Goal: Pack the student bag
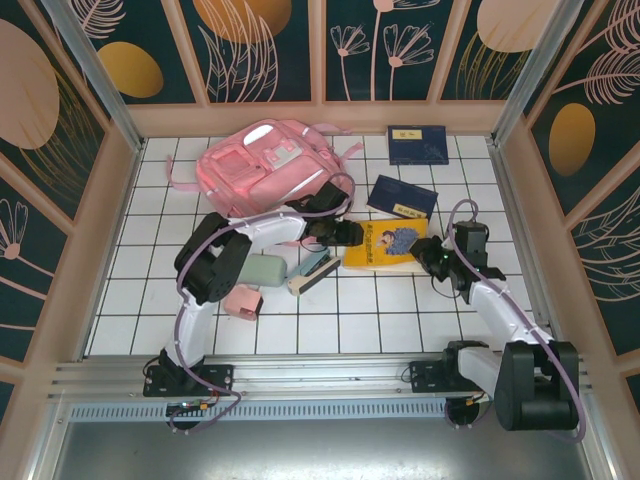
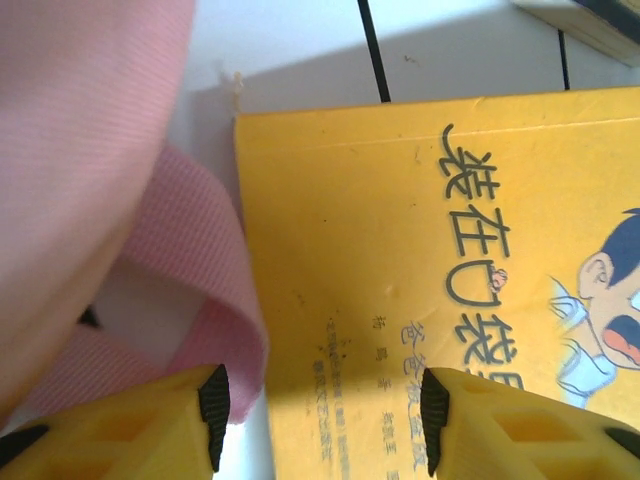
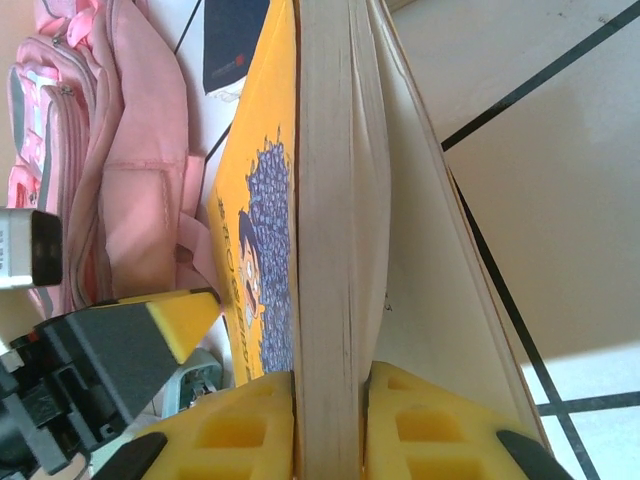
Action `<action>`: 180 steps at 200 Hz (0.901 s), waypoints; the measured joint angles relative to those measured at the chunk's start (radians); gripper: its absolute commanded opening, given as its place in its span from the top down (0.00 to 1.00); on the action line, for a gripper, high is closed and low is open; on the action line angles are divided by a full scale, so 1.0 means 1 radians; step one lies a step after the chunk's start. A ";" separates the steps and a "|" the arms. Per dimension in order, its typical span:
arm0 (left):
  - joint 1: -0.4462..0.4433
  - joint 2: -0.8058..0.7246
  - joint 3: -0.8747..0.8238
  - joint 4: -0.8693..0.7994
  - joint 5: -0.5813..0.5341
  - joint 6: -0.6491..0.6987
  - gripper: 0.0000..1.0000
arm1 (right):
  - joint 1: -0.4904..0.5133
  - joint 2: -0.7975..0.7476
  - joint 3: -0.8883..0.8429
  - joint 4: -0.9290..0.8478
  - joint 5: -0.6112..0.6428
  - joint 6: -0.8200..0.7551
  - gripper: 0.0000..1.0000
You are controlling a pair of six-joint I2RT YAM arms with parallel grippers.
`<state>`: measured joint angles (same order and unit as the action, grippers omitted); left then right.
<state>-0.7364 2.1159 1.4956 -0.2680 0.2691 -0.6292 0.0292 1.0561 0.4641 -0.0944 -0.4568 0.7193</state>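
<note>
The student bag point(image 1: 262, 165) lies flat at the upper left of the white-tiled bench point(image 1: 140, 280), front pockets facing up. Just to its lower right, near the centre of the frame, lies a yellow book point(image 1: 385, 245) with a cartoon boy on its cover. The left end effector point(image 2: 320, 405) hovers over the book's left edge with its fingers apart, one over the cover and the other over a pink strap point(image 2: 215, 270) of the bag that touches that edge. At the book's right side, the right end effector point(image 3: 330, 395) is clamped on the block of pages, with the back cover splaying a little to one side. Two dark blue books point(image 1: 418, 145) point(image 1: 402, 197) lie at the upper right, the nearer one just above the yellow book.
</note>
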 measured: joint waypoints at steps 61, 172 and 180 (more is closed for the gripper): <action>0.082 -0.250 -0.136 0.050 0.044 -0.158 0.40 | 0.005 -0.033 0.069 -0.091 0.003 0.095 0.83; 0.119 -0.217 -0.049 0.052 0.076 -0.187 0.39 | 0.077 0.038 0.328 -0.205 0.008 0.083 0.84; 0.126 -0.217 -0.024 0.034 0.055 -0.158 0.39 | 0.095 0.042 0.351 -0.218 0.012 0.052 0.84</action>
<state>-0.6106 1.8984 1.4719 -0.2337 0.3244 -0.7876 0.1238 1.0985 0.8154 -0.3126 -0.4446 0.7712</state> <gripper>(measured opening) 0.609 0.157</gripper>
